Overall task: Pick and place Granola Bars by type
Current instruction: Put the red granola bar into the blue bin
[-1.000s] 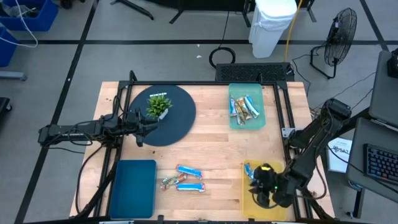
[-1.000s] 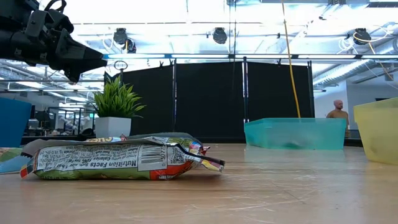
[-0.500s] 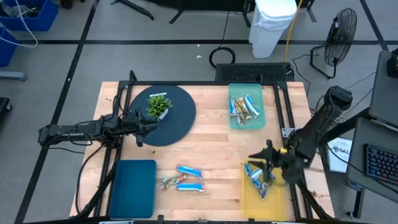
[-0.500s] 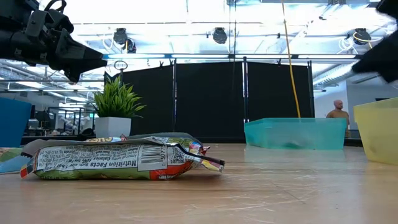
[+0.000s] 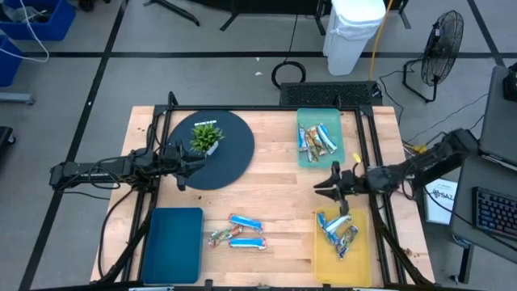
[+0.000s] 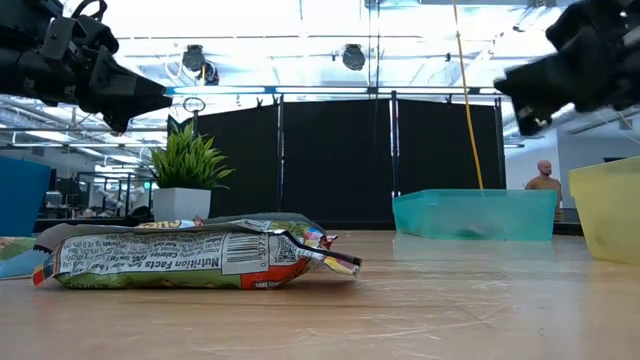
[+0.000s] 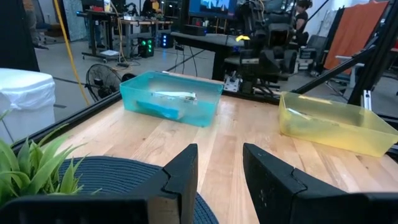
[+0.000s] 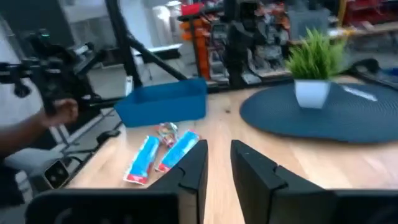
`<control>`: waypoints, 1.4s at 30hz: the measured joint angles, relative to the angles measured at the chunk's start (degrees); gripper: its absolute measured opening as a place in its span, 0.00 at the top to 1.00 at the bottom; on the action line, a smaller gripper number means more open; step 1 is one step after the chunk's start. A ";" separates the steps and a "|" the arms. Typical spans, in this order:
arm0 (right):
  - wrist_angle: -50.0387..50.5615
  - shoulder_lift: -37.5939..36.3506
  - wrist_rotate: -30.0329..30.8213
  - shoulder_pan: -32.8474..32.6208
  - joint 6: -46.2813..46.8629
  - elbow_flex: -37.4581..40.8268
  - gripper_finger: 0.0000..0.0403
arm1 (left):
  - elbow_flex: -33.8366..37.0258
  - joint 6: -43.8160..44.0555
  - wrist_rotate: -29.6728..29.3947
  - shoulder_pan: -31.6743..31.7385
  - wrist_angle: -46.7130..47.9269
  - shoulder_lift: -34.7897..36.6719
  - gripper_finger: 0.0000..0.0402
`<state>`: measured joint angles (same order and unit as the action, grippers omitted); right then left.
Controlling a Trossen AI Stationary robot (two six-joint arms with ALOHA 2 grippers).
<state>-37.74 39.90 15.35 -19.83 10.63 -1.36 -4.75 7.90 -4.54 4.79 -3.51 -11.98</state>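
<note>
Three loose granola bars [image 5: 239, 231], two blue and one multicoloured, lie flat on the wood near the table's near edge; they show again in the right wrist view [image 8: 163, 152] and up close in the low view [image 6: 190, 256]. More bars lie in the teal tray [image 5: 321, 139] and in the yellow tray [image 5: 337, 231]. My right gripper [image 5: 323, 186] [image 8: 217, 152] hangs nearly shut above the table between those two trays, pointing level toward the table's left. My left gripper [image 5: 191, 166] [image 7: 219, 158] waits open over the dark round mat.
A potted plant [image 5: 206, 137] stands on the round dark mat [image 5: 234, 158] at the far left. An empty blue tray [image 5: 172, 242] sits at the near left corner. A black frame rail [image 5: 365, 145] runs beside the trays on the right. Bare wood lies mid-table.
My right gripper has left its place above the yellow tray, moved toward the far edge and the table's left, and turned from pointing down to pointing level leftward. The bars in the yellow tray, covered by it before, now show. The left arm has kept still.
</note>
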 joint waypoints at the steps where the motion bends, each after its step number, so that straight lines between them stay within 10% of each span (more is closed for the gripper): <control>1: -0.10 -0.11 -3.07 2.57 -1.14 0.04 0.86 | 0.00 0.00 0.00 0.01 -0.02 0.00 0.67; 15: 8.77 -10.21 -17.11 25.27 -8.78 0.15 0.92 | 0.00 0.00 -0.02 0.01 -0.07 0.00 0.67; 42: 35.83 -38.95 -13.92 27.03 -10.05 0.24 1.00 | 0.00 0.00 -0.02 0.00 -2.56 0.00 0.67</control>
<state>-1.91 0.95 1.44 7.20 0.58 -1.13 -4.75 7.90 -4.56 4.79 -6.07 -11.99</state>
